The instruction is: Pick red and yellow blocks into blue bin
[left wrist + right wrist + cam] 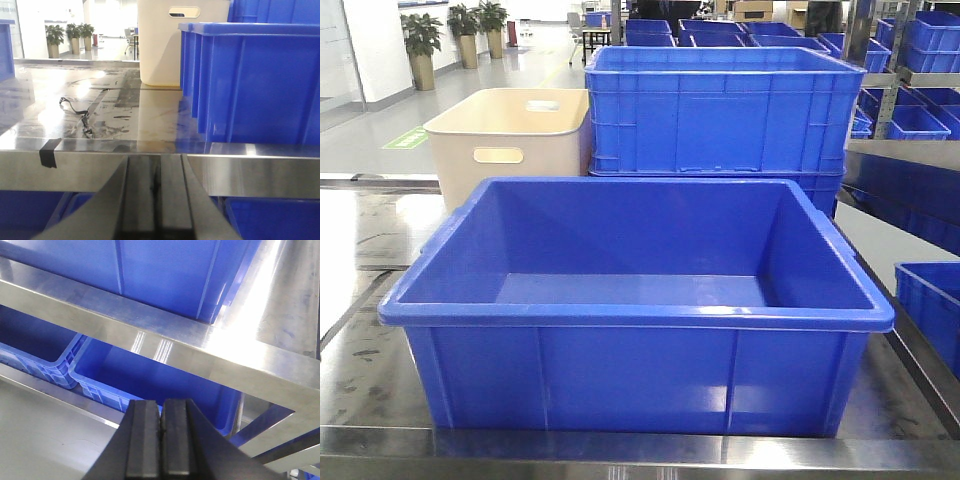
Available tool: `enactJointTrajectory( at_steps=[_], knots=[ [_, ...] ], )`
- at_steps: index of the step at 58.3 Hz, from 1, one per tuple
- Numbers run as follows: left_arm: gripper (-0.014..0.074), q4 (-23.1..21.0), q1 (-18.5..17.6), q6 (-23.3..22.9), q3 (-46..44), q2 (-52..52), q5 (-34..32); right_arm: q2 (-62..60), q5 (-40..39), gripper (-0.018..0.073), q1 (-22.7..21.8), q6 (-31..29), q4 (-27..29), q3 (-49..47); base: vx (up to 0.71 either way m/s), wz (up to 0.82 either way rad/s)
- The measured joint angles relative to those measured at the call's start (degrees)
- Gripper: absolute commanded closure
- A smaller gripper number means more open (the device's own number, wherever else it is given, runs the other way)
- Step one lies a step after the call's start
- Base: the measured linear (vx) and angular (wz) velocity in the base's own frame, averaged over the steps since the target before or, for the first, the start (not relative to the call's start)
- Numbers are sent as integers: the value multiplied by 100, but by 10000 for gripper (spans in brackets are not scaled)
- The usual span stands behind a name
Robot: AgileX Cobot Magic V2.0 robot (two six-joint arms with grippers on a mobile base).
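Blue bin (636, 372) fills frame centre, nothing visible inside; beige tub (510, 140), taller blue crate (720, 110) behind. Left pincer (156, 200), right pincer (161, 440) both closed, holding nothing.

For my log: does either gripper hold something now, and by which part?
Nothing is held. The left gripper and the right gripper are both shut with nothing between their fingers.

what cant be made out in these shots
- Red and yellow blocks: in no view.
- Blue bin floor, front view: near part hidden by its front wall.
- Beige tub base, front view: behind the bin.
- Left tool and right tool: finger bases cut off by the bottom edge.
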Motion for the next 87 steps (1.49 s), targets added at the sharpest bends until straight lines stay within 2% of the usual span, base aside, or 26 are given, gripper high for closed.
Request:
enactJointTrajectory(
  at_steps=[72, 80, 87],
  knots=[
    [596, 0, 0, 4, 0, 0, -76, -24, -5, 569, 0, 0, 0, 18, 0, 0],
    [596, 0, 0, 4, 0, 0, -76, -360, -209, 569, -293, 0, 17, 279, 0, 0],
    [596, 0, 0, 4, 0, 0, -76, -1051, -751, 569, -937, 0, 163, 847, 0, 0]
  ],
)
